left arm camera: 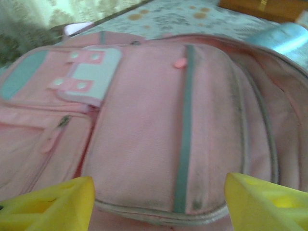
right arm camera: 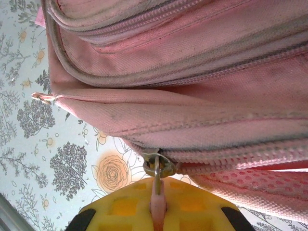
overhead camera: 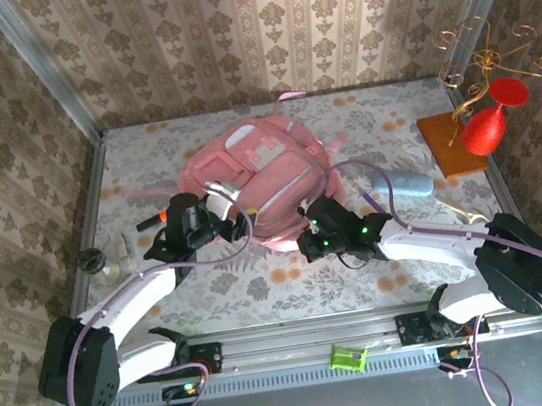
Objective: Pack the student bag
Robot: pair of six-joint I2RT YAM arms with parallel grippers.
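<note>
Top view: the pink backpack [overhead camera: 258, 180] sits mid-surface [overhead camera: 390, 116], a bit toward the far side. The left claw [overhead camera: 224, 210] is at its left edge and the right claw [overhead camera: 310, 226] at its near edge. Left wrist cam: left claw spread wide, front pocket [left arm camera: 159, 130] just ahead. Right wrist cam: right claw pinching the zipper pull [right arm camera: 157, 195].

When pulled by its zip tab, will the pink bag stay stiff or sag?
Likely sag: the student bag is soft fabric, creased near its seams. It may drag across the table instead of unzipping, since the right claw holds just its zip pull.
</note>
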